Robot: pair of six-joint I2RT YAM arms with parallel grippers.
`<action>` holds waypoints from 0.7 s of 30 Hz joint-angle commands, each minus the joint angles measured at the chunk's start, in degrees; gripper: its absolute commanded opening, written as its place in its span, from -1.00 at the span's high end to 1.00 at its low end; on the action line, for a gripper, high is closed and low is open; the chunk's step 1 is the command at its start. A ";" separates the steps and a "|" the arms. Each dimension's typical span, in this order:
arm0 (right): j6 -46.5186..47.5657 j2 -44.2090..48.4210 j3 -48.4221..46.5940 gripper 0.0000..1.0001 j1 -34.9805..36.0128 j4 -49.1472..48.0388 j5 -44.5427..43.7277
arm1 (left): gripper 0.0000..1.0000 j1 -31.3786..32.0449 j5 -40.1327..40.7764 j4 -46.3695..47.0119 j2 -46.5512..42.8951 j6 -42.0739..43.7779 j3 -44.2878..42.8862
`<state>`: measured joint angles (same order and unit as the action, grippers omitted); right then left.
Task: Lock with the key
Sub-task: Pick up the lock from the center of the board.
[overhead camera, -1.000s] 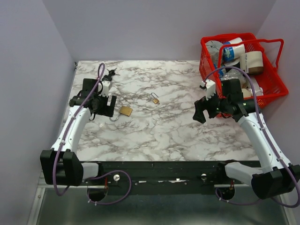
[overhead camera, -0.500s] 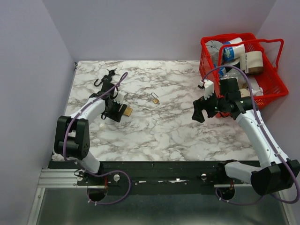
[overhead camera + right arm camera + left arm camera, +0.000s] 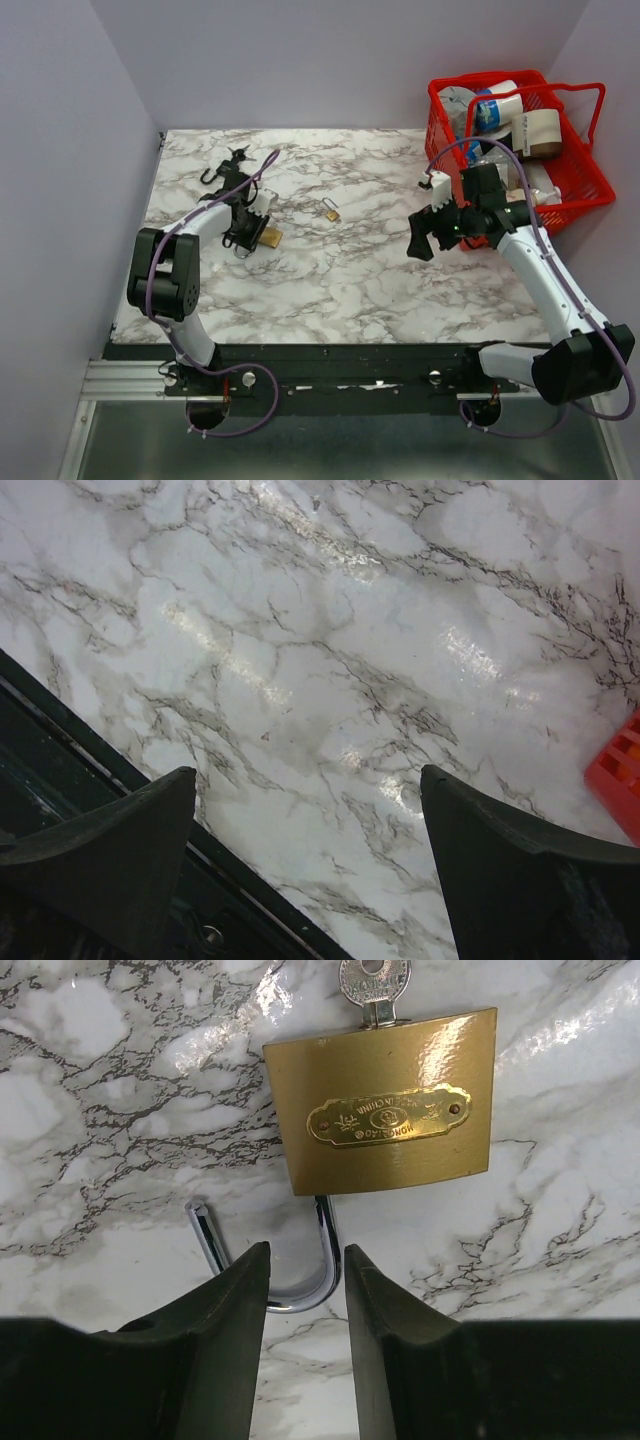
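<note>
A large brass padlock point(image 3: 380, 1100) lies flat on the marble table point(image 3: 350, 280), also seen from above point(image 3: 268, 237). Its silver shackle point(image 3: 268, 1295) stands open, and a round silver metal head point(image 3: 372, 978) sticks out of its far end. My left gripper point(image 3: 305, 1252) is low over the shackle's bend, with its jaws narrowed but still apart and the shackle's right leg between them. The key bunch with black heads point(image 3: 238, 155) lies at the back left. My right gripper point(image 3: 428, 215) hovers open over bare marble point(image 3: 310, 780).
A squat black padlock point(image 3: 214, 176) lies beside the key bunch. A small brass padlock point(image 3: 331, 211) sits mid-table. A red basket point(image 3: 590, 180) full of items stands at the back right, close behind my right arm. The table's dark front edge point(image 3: 120, 770) shows below the right gripper.
My left arm has swung right from the table's left side onto the large brass padlock's shackle, and its jaws have narrowed. The right gripper has drifted slightly left.
</note>
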<state>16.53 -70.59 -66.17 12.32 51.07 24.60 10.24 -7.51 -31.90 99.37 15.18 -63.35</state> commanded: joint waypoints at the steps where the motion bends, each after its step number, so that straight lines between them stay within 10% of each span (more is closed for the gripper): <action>1: -0.80 -1.22 -1.68 -1.00 0.16 0.52 1.59 | -0.06 0.22 -2.76 1.84 0.56 0.55 -1.15; 3: -0.54 -1.39 -1.77 -1.00 0.16 0.52 1.59 | -0.39 0.22 -4.96 0.19 0.73 -0.32 -2.29; 4: -0.54 -1.48 -1.77 -1.00 0.16 0.44 1.50 | -0.97 0.39 -5.76 -0.52 1.00 -0.85 -3.78; 21: -1.33 -3.24 -2.74 -1.00 0.16 0.26 1.42 | -0.97 3.64 0.12 4.21 5.83 -12.19 -6.17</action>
<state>15.88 -73.43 -67.42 12.32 51.07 24.97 12.69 -10.33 -29.95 103.81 5.69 -68.25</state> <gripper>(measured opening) 0.998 0.987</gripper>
